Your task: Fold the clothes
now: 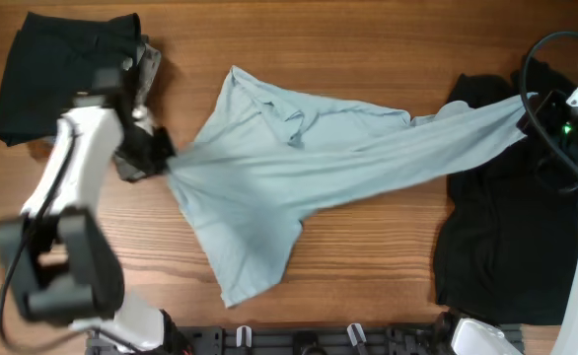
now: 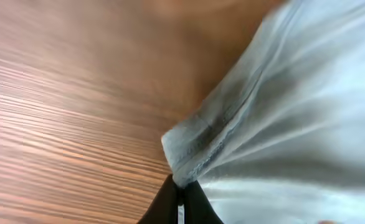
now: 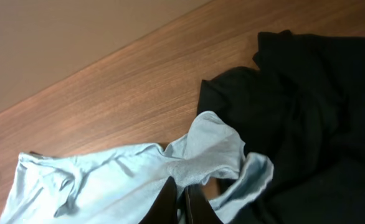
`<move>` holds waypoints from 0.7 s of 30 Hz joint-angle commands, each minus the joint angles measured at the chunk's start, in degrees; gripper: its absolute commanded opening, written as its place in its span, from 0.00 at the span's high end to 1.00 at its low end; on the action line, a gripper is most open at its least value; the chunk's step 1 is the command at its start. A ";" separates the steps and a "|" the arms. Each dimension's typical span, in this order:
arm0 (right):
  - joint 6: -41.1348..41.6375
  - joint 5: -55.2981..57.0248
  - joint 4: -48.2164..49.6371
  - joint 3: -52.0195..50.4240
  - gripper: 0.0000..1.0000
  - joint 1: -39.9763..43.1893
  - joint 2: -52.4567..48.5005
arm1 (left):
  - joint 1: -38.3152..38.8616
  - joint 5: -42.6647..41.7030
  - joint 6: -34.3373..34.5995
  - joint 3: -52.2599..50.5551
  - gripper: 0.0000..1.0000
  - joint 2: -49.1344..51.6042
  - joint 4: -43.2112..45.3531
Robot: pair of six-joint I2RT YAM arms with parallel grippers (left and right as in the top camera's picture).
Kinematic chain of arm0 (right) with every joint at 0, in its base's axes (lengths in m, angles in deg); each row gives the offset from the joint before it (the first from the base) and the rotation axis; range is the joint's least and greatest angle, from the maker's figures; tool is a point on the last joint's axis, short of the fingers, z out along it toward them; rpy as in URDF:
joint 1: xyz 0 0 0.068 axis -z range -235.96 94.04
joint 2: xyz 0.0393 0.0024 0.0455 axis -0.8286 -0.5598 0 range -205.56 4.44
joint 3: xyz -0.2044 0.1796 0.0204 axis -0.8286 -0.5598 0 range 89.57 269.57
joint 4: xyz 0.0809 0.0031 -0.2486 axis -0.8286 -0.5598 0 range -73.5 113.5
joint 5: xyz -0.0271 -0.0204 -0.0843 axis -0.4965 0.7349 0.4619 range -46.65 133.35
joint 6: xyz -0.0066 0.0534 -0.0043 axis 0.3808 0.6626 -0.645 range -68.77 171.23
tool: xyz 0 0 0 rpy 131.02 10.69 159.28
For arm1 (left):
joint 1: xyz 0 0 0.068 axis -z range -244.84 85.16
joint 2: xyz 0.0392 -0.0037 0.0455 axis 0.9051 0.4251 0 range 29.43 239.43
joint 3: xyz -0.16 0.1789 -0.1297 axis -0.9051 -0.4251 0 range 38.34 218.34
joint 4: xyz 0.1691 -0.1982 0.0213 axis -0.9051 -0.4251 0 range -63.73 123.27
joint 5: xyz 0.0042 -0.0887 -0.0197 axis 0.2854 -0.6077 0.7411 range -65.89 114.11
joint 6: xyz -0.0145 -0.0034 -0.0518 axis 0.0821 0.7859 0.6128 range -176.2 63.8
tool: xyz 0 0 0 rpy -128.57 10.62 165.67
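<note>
The pale sky-blue T-shirt (image 1: 299, 163) lies stretched across the middle of the table, pulled taut between both arms. My left gripper (image 1: 163, 158) is shut on its left edge; in the left wrist view the fingers (image 2: 181, 194) pinch a bunched hem (image 2: 198, 146). My right gripper (image 1: 538, 106) is shut on the shirt's right end, over a black T-shirt (image 1: 506, 237); in the right wrist view the fingers (image 3: 181, 198) pinch the blue cloth (image 3: 207, 152) beside the black cloth (image 3: 319, 106). A second black T-shirt (image 1: 57, 74) lies folded at the far left.
A grey cloth (image 1: 149, 69) lies next to the folded black shirt at the far left. Arm bases and a black rail (image 1: 299, 340) line the table's front edge. A black cable (image 1: 536, 108) loops by the right arm.
</note>
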 commanded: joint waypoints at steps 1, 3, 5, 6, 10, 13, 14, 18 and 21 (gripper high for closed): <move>-1.20 -0.50 2.23 1.27 0.96 0.02 1.38 | -6.97 1.16 -1.18 3.23 0.96 -11.10 -0.35; -0.31 -0.61 3.45 1.31 0.96 0.02 3.06 | -10.91 1.14 -1.20 3.85 0.96 -16.50 0.59; -0.04 -0.70 3.76 1.31 0.95 0.02 5.27 | -15.45 1.14 -1.18 3.85 0.96 -23.98 3.04; 1.20 -0.70 3.67 1.31 0.95 0.02 6.51 | -16.81 1.14 -1.18 3.85 0.96 -26.58 3.98; 6.03 -0.72 0.81 1.31 0.96 0.02 12.79 | -20.41 1.14 -1.11 3.91 0.96 -37.79 7.69; 5.57 -0.72 -4.15 1.31 0.96 0.02 17.86 | -21.92 1.14 -0.85 4.28 0.96 -43.25 8.85; 5.53 -0.66 -5.62 1.31 0.96 0.02 19.06 | -22.25 1.14 -0.85 4.28 0.96 -44.78 8.87; 7.67 6.14 -14.93 1.90 0.96 0.02 24.02 | -22.38 8.85 0.37 6.10 0.96 -48.11 7.72; 7.69 6.71 -18.25 5.20 0.96 0.02 24.76 | -22.38 8.92 0.59 10.10 0.96 -48.28 6.36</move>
